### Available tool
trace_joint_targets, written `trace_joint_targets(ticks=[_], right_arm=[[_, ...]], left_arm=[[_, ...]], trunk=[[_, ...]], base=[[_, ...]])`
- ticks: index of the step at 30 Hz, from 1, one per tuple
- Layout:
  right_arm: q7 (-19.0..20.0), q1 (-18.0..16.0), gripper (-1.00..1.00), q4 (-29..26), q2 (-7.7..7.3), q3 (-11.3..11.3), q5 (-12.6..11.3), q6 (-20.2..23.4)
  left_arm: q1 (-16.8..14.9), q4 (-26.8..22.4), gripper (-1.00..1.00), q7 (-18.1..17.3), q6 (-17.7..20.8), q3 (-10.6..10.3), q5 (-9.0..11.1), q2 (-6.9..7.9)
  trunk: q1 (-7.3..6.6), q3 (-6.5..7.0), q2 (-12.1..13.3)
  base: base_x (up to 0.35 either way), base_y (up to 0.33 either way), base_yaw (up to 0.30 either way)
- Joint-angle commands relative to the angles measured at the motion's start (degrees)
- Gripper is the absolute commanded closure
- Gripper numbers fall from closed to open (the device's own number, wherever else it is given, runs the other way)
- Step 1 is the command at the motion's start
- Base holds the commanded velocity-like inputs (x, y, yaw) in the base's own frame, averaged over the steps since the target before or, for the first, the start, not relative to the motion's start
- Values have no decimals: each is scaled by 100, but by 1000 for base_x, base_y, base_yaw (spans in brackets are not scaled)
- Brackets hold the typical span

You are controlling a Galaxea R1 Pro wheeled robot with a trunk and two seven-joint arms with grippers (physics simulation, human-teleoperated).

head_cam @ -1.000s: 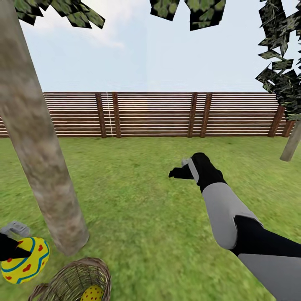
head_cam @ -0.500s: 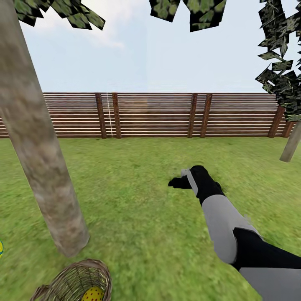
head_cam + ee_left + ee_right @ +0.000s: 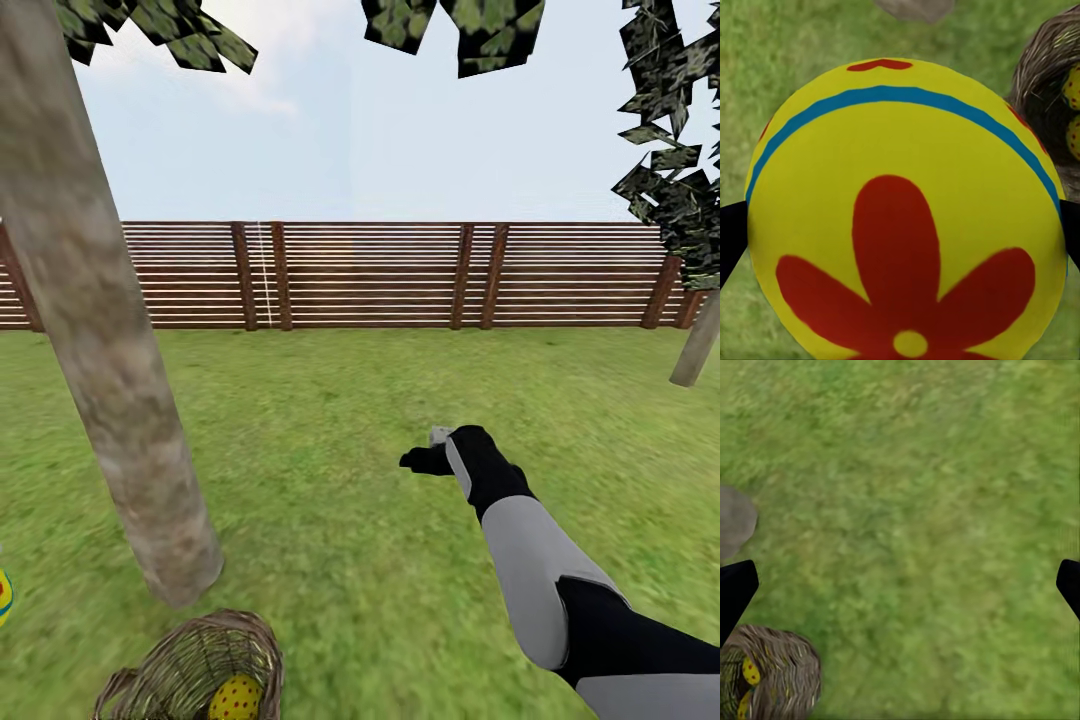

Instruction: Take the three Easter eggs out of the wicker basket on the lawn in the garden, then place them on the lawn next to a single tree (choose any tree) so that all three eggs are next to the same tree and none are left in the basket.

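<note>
Head view: wicker basket (image 3: 195,668) on the lawn (image 3: 340,430) just beside the foot of the thick-trunked tree (image 3: 110,370), one Easter egg (image 3: 236,698) inside. Left wrist view: two spotted eggs (image 3: 1071,112) in the basket's hollow, so two inside. Third egg (image 3: 904,217) clamped between the left gripper (image 3: 900,240) fingers (image 3: 731,232), above grass, close to the basket rim; sliver of it at the head view's left edge. Right gripper (image 3: 900,585) spread wide with bare grass between its fingers, out over open lawn, well apart from basket and trunk. Slatted fence (image 3: 380,275) beyond.
</note>
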Motion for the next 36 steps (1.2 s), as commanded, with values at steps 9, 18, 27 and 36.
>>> trace_joint_targets(ticks=[9, 18, 27, 36], right_arm=[[101, 4, -100, 0, 9, -36, 66, 18], [136, 8, -100, 8, 9, -36, 66, 11], [116, 720, -100, -1269, 9, 363, 57, -1349], [86, 2028, -100, -4622, 9, 2095, -978, 819]], left_arm=[[2, 21, 100, -74, 26, 4, -99, -2], [2, 190, 100, -73, 26, 4, -89, -2], [0, 311, 100, -75, 4, 4, -90, -2], [-2, 367, 100, -77, -32, 4, -82, -2]], trunk=[[0, -7, -4], [0, -7, -4], [0, -7, -4], [0, -7, -4]], base=[[-155, 191, 0], [-213, 246, 0], [-103, 304, 0], [-27, 234, 0]])
